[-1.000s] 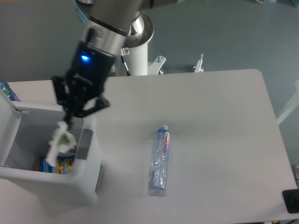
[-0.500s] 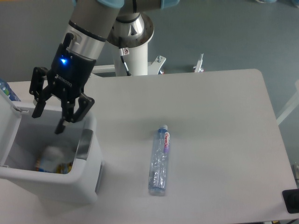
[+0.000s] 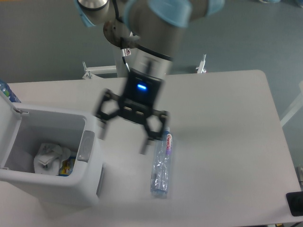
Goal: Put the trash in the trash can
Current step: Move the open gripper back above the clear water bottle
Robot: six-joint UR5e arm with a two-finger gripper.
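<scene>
The white trash can (image 3: pixel 90 177) stands at the table's front left with its lid open. The crumpled white paper scrap (image 3: pixel 48 155) lies inside it on other litter. The crushed clear plastic bottle (image 3: pixel 162 165) with a blue-and-red label lies on the table, cap pointing away. My gripper (image 3: pixel 124 139) is open and empty, blurred by motion, hovering between the bin and the bottle, its right finger (image 3: pixel 147 141) just left of the bottle's cap end.
The grey handle plate (image 3: pixel 85 146) is on the bin's right wall. A blue-capped bottle (image 3: pixel 6 92) peeks in at the far left edge. The robot's white base column (image 3: pixel 124 64) stands behind the table. A dark object (image 3: pixel 295 203) sits at the front right corner.
The paper scrap dropped from my gripper into the bin. My gripper opened, then swung right from above the bin toward the bottle.
</scene>
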